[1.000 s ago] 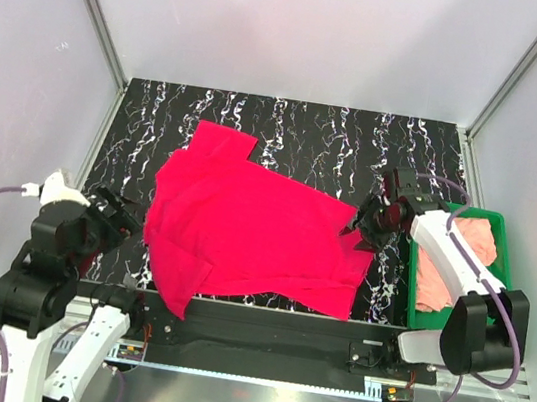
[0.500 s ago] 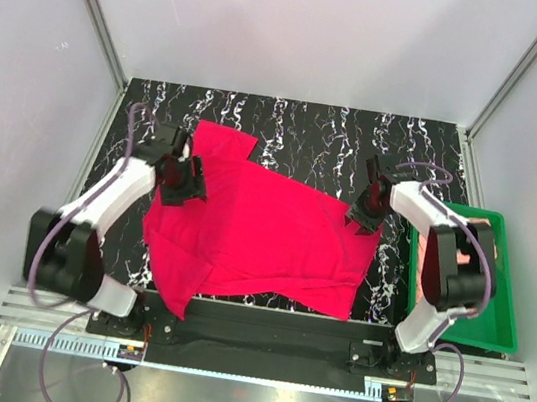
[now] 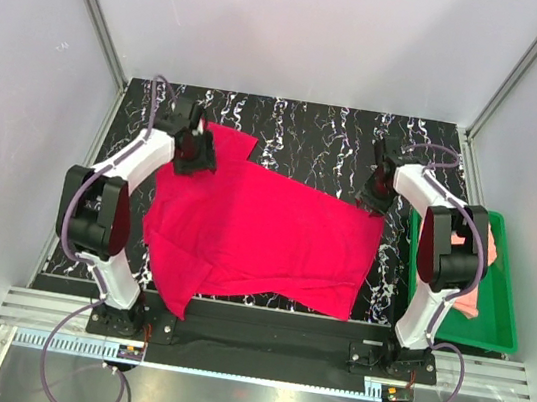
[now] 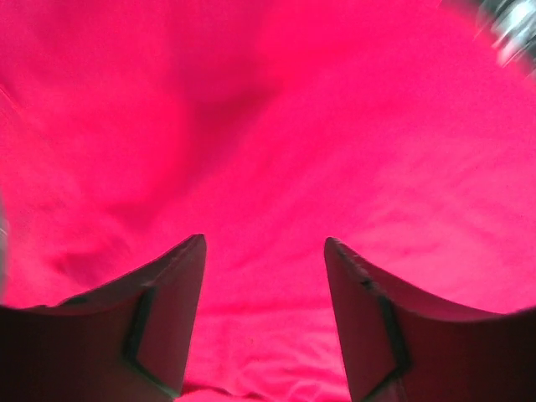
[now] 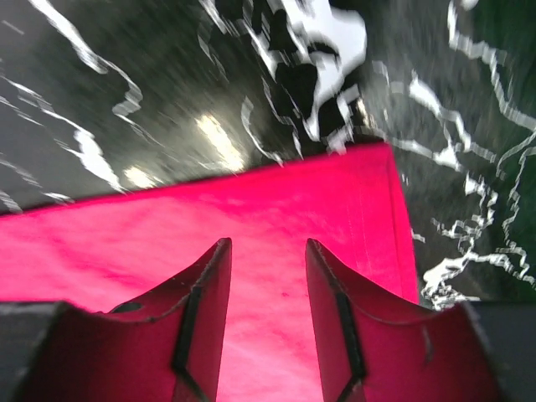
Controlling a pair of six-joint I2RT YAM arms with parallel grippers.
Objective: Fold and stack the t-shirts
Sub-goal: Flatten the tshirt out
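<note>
A large crimson t-shirt (image 3: 263, 241) lies spread on the black marbled table, with folds along its near-left edge. My left gripper (image 3: 194, 155) is over its far-left part near the sleeve. In the left wrist view the left gripper (image 4: 264, 243) stands open, and red cloth (image 4: 276, 126) fills the frame beneath it. My right gripper (image 3: 376, 192) is at the shirt's far-right corner. Its jaws (image 5: 268, 243) stand apart over flat red cloth (image 5: 251, 226) just inside the hem. A salmon-pink t-shirt (image 3: 469, 300) lies in the green tray, partly hidden by the right arm.
The green tray (image 3: 500, 307) stands at the table's right edge, beside the right arm. White walls with metal corner posts enclose the table on three sides. Bare marbled tabletop (image 3: 309, 131) shows beyond the shirt.
The left arm has swung out from the near side to the shirt's far-left corner. The shirt's far-right corner still lies in much the same place. Both grippers' jaws have narrowed.
</note>
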